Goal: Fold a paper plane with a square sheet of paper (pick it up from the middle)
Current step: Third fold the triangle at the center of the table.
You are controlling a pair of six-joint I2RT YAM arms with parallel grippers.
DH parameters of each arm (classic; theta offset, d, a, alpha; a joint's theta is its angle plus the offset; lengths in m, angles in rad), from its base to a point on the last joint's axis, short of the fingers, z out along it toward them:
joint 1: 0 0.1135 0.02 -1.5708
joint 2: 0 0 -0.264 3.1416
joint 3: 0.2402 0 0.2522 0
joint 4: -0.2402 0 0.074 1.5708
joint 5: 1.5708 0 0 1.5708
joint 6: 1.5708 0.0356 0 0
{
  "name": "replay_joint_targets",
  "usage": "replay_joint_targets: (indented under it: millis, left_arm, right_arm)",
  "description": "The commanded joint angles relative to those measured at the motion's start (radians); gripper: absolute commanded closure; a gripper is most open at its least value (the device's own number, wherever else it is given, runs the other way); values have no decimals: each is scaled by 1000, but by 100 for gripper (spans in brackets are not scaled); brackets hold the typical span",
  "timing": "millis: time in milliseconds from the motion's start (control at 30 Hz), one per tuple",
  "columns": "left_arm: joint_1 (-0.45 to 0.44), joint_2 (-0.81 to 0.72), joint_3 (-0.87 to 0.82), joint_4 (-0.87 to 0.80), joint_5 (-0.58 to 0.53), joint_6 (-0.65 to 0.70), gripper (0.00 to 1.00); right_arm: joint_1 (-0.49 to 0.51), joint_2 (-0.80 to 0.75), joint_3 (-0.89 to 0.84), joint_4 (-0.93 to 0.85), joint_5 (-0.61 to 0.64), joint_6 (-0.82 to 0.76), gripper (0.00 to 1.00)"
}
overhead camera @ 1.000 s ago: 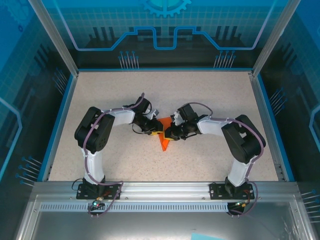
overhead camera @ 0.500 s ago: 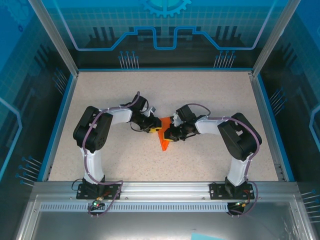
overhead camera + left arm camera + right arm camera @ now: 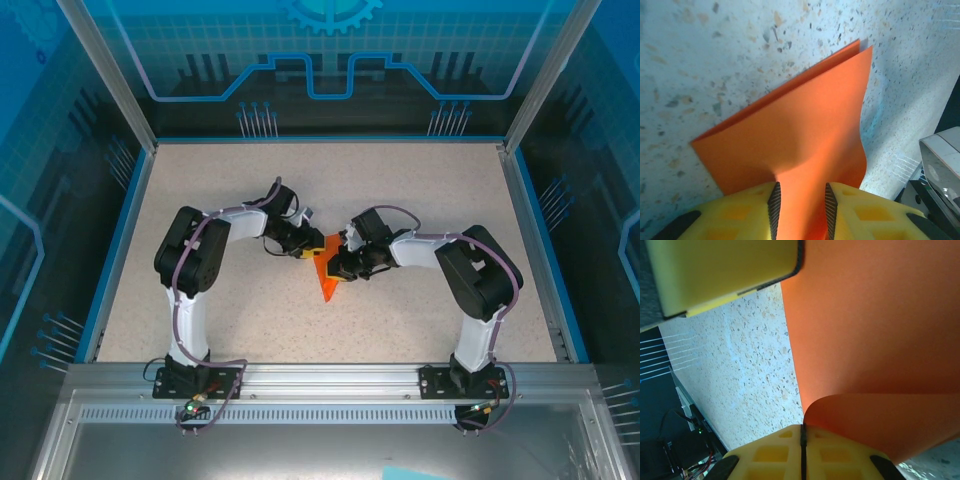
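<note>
The paper plane (image 3: 325,278) is a folded bright orange sheet on the speckled table, its point toward the near edge. My left gripper (image 3: 310,248) comes in from the left at its far end. In the left wrist view the orange paper (image 3: 805,125) rises from the table in layered flaps and narrows into the gap between the yellow fingers (image 3: 860,210) of the left gripper (image 3: 801,189), which is part open. My right gripper (image 3: 338,264) meets the plane from the right. Its jaws (image 3: 802,430) are pressed together, with a curled orange flap (image 3: 880,425) coming out at the tips.
A yellow finger of the left gripper (image 3: 725,270) sits close at the top left of the right wrist view. The two grippers nearly touch over the paper. The table (image 3: 420,180) is ringed by a blue rim and metal posts.
The left gripper has shifted slightly away from the near edge, and the right gripper and paper have stayed about where they were. Both grips look unchanged.
</note>
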Motion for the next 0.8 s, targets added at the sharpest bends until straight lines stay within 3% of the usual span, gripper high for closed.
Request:
replay_joint_targets:
  millis: [0, 767]
  left_arm:
    - [8, 22, 20, -47, 3, 22, 68]
    - [11, 43, 6, -49, 1, 43, 68]
  right_arm:
    - [8, 6, 18, 15, 23, 21, 91]
    - [15, 56, 80, -43, 61, -7, 89]
